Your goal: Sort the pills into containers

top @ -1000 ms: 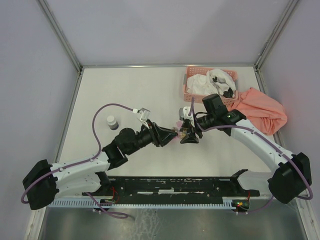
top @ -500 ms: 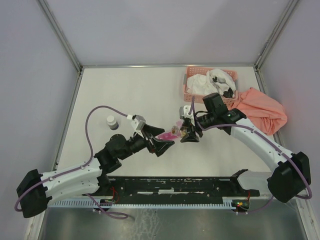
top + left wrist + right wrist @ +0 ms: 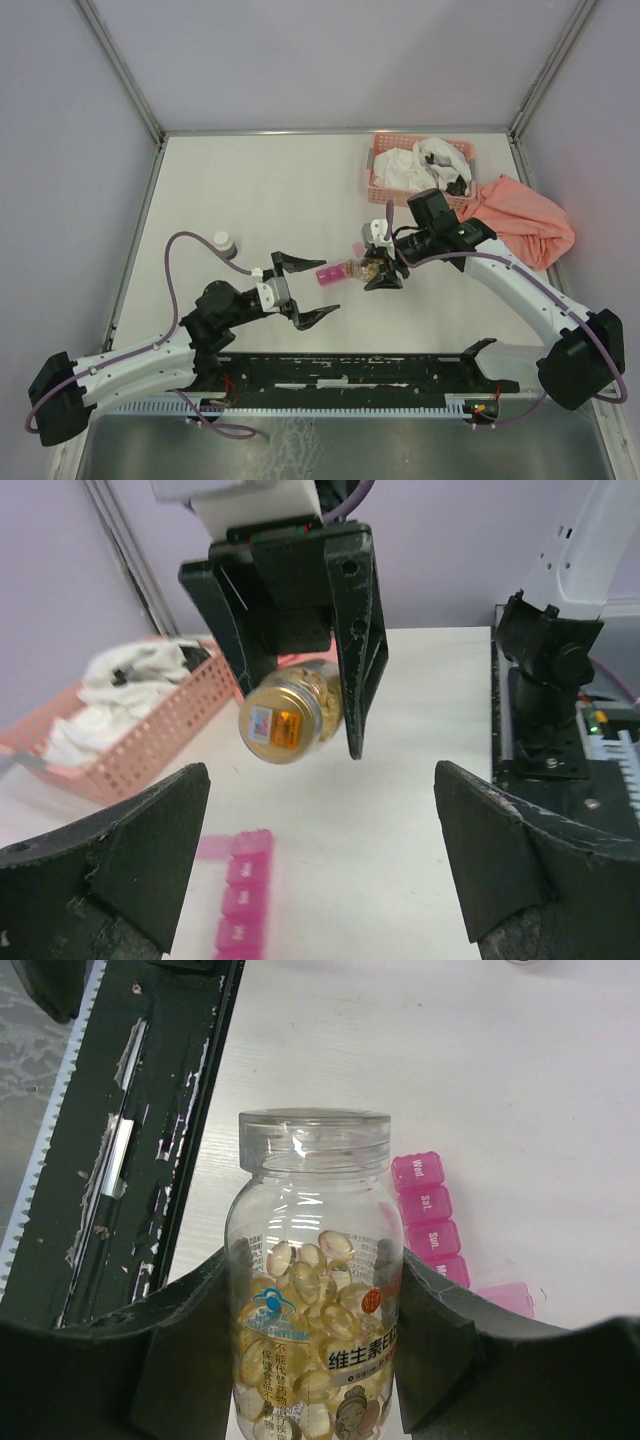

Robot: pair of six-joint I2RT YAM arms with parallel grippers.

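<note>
A clear bottle [image 3: 315,1310] of golden softgel pills, clear lid on, lies sideways in my right gripper [image 3: 315,1370], which is shut on its body above the table. In the top view the bottle [image 3: 360,268] points left from that gripper [image 3: 373,270]. The containers are a slim magenta strip [image 3: 328,273] on the table just left of the bottle; the strip [image 3: 428,1222] shows day labels, and a pale flap stands open at one end. My left gripper [image 3: 326,288] is wide open and holds nothing. The strip [image 3: 240,900] lies beside its left finger [image 3: 110,880].
A salmon lattice basket [image 3: 375,185] with white items stands at the back right, with an orange cloth [image 3: 525,225] beside it. A small white-capped bottle [image 3: 225,243] stands on the left. A black rail [image 3: 350,370] runs along the near edge.
My left gripper, half open next to the bottle's lid a second ago, has opened wide and drawn back left and towards the near edge. The right gripper and bottle have hardly moved.
</note>
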